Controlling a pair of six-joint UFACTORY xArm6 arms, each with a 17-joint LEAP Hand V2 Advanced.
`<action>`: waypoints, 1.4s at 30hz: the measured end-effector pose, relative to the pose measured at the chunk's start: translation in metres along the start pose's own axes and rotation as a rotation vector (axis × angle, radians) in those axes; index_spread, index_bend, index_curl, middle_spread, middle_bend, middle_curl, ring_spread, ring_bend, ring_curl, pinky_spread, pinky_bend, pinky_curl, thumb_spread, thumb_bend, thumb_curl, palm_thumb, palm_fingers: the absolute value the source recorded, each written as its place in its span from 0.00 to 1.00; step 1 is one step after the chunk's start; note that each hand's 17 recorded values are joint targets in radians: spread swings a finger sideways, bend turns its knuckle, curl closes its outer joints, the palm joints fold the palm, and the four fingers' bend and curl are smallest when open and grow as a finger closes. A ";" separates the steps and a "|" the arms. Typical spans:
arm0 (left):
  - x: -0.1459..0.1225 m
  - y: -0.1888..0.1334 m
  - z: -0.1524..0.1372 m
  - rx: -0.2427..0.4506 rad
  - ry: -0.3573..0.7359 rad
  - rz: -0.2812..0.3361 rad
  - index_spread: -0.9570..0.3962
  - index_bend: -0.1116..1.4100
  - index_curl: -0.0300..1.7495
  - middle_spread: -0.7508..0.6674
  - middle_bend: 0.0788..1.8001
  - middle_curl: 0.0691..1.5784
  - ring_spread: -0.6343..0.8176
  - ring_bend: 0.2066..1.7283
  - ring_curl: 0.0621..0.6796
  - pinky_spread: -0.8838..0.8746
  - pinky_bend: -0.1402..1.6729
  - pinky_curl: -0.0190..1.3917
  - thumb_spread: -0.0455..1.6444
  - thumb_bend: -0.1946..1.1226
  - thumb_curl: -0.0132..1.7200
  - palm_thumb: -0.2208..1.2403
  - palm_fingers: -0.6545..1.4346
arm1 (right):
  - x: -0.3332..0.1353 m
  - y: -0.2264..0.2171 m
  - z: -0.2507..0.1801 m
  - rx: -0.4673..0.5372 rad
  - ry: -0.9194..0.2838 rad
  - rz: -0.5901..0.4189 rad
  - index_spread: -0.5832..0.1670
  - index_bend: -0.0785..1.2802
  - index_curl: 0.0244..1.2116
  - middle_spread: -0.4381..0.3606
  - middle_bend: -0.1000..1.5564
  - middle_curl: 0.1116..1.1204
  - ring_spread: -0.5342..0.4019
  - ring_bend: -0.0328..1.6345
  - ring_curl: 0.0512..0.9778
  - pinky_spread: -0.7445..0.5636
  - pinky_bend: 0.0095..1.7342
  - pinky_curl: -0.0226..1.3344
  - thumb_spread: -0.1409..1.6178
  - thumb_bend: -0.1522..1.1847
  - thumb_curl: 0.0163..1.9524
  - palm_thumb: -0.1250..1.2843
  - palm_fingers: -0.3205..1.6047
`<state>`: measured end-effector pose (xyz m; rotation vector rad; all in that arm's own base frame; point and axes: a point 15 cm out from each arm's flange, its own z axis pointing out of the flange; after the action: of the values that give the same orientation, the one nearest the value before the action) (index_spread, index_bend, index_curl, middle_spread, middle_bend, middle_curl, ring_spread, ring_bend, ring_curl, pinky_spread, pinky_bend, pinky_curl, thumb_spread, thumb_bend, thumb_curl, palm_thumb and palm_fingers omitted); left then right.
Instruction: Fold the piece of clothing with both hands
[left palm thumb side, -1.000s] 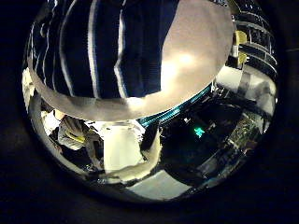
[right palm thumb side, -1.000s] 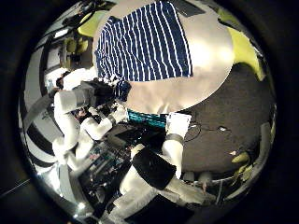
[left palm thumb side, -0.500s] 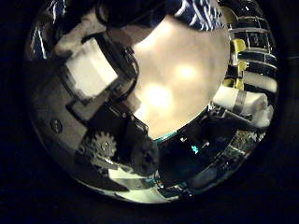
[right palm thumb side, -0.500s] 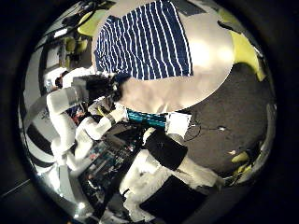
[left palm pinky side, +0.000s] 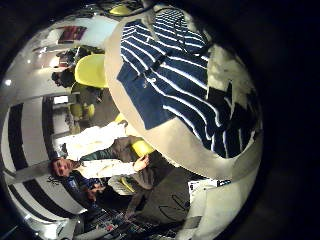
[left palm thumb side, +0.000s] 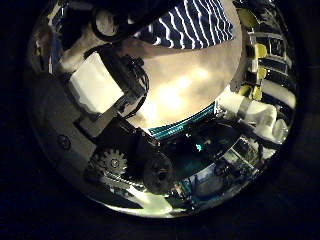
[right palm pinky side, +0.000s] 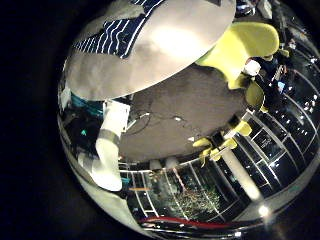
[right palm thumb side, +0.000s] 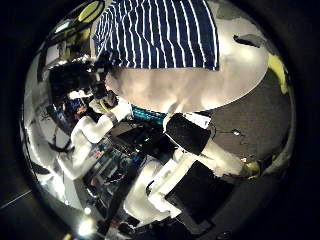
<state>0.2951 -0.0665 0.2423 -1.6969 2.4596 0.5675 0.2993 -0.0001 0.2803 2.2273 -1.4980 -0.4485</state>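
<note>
A navy-and-white striped shirt (right palm thumb side: 160, 32) lay spread flat on a round pale table (right palm thumb side: 215, 85), both hands off the cloth. The left hand (left palm thumb side: 110, 100) showed curled, empty fingers; the right hand's fingers could not be seen. Soft, light and limp, the shirt looked best pinched at hem or corners.

White arm (right palm thumb side: 92, 135); robot hand (left palm thumb side: 110, 110) black-and-white blocks, dark gear wheels
</note>
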 end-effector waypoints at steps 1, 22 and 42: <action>-0.002 -0.001 -0.001 -0.009 0.001 -0.002 0.29 0.37 0.52 0.16 0.51 0.65 0.12 0.78 0.72 0.12 0.65 0.42 0.74 0.17 0.27 0.74 0.71 | -0.002 -0.004 0.006 0.001 0.004 -0.006 0.37 0.19 0.22 0.34 0.40 0.37 0.27 0.65 0.37 0.53 0.42 0.17 0.72 0.10 0.15 0.47 0.38; -0.002 -0.006 -0.013 -0.035 0.019 -0.008 0.24 0.29 0.75 0.11 0.51 0.73 0.12 0.81 0.74 0.12 0.67 0.46 0.75 0.14 0.28 0.74 0.68 | -0.028 -0.053 0.088 -0.016 0.147 -0.003 0.41 0.20 0.30 0.34 0.41 0.43 0.27 0.60 0.41 0.51 0.43 0.15 0.68 0.10 0.16 0.48 0.33; -0.005 -0.001 -0.021 -0.017 0.028 0.002 0.27 0.22 0.85 0.09 0.48 0.76 0.12 0.81 0.74 0.12 0.65 0.47 0.76 0.14 0.28 0.74 0.69 | -0.012 -0.073 0.089 -0.082 0.231 0.024 0.16 0.44 0.45 0.16 0.58 0.66 0.22 0.72 0.57 0.30 0.71 0.28 0.66 0.10 0.20 0.65 0.73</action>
<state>0.3004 -0.0700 0.2634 -1.7205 2.4830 0.5700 0.3097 0.0211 0.1666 2.1137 -1.3600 -0.2310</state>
